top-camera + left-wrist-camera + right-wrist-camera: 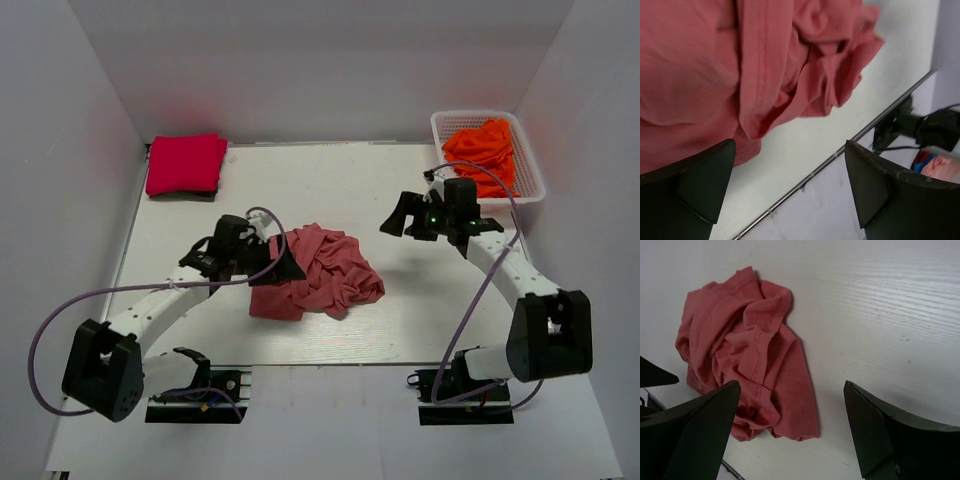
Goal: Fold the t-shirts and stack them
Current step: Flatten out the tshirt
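Bench (330,180), one moment.

- Salmon-pink t-shirt (318,272) – crumpled in a loose heap about mid-bench, a little toward the near edge. You can see seams and folds bunched over one another; only one part of it is flat and squared.
- Crimson t-shirt (186,164) – folded into a neat rectangle at the far left corner, well apart from the heap.
- Orange t-shirts (483,150) – piled loosely in the white basket (440,125) at the far right corner.
- Your left pincer (789,150) sits at the left side of the salmon heap with its jaws spread wide. In the wrist view one finger overlaps the cloth's edge and the other shows against the bench's edge and the area beyond it. Whether that finger touches the fabric, you cannot tell.
- Your right pincer (791,386) hangs above bare bench between the heap and the basket, jaws likewise wide apart and gripping nothing. The salmon shirt lies apart from it.
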Controlling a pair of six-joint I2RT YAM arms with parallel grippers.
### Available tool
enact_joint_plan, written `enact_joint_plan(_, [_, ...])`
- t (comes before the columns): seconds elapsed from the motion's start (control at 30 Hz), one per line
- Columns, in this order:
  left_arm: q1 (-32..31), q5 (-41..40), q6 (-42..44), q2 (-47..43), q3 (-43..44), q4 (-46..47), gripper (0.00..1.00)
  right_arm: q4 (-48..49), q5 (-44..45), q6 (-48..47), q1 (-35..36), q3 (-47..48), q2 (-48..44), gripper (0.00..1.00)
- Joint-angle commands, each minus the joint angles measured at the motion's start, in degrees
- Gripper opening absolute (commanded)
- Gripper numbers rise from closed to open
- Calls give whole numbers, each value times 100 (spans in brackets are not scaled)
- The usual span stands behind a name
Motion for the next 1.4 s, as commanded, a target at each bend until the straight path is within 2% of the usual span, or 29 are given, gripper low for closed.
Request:
enact_joint_plan(0.0, [-531,-261,-36,357,-10,-3,100,173,-468,24,228,264,333,90])
enact_joint_plan(0.17, [-796,-1281,-97,895,112,-91,100,305,-504,59,545,299,887,90])
enact_joint_plan(0.27, [-849,-1730,-97,1237,340,23,92,340,-565,16,773,501,1291,84])
enact_joint_plan(0.43, [-954,-1653,-45,1756,701,199,77,323,-539,68,1089,1036,1976,80])
enact_joint_plan(0.5, [-954,-1529,8,1880,850,278,69,279,-687,112,1125,1142,2179,71])
enact_joint_plan(0.53, [-954,-1529,8,1932,851,278,59,279,-740,121,1186,1221,2223,65])
enact_joint_plan(0.57, [-1007,-1581,8,1933,851,278,55,287,-793,156,1195,1222,2328,60])
enact_joint_plan(0.6, [-1007,-1582,8,1933,903,278,49,322,-872,173,1222,1204,2329,49])
enact_joint_plan(0.63, [-1007,-1582,8,1933,904,278,36,340,-890,165,1265,1213,2347,30])
enact_joint_plan(0.67, [-1007,-1582,69,1933,904,278,29,332,-890,217,1283,1222,2382,6])
enact_joint_plan(0.7, [-1007,-1582,70,1872,1043,226,21,305,-934,252,1283,1248,2391,0])
enact_joint_plan(0.73, [-1007,-1582,70,1871,1105,139,0,235,-917,235,1292,1283,2400,0])
enact_joint_plan(0.87, [-1007,-1704,175,1328,1386,85,0,243,-864,156,1284,1432,2172,0])
enact_joint_plan(0.97, [-1007,-1836,289,783,1666,146,0,340,-469,165,1257,1572,1680,0])
enact_joint_plan(1.07, [-1007,-2265,473,423,2254,-46,0,393,417,95,1248,1818,873,0])
enact_joint_plan(1.1, [-1007,-2624,526,369,2431,-116,0,428,1115,60,1248,1872,583,0])
enact_joint_plan(1.13, [-1007,-2819,596,299,2755,-213,0,411,1375,-1,1257,2072,328,0])
enact_joint_plan(1.17, [-937,-2995,597,298,2923,-266,0,384,1604,-46,1240,2144,221,0])
enact_joint_plan(1.27, [-866,-3882,658,298,3704,-495,0,377,3218,-168,1239,2425,-254,0])
enact_joint_plan(1.37, [-866,-4209,921,350,4477,-705,0,340,3992,-466,1231,2856,-518,0])
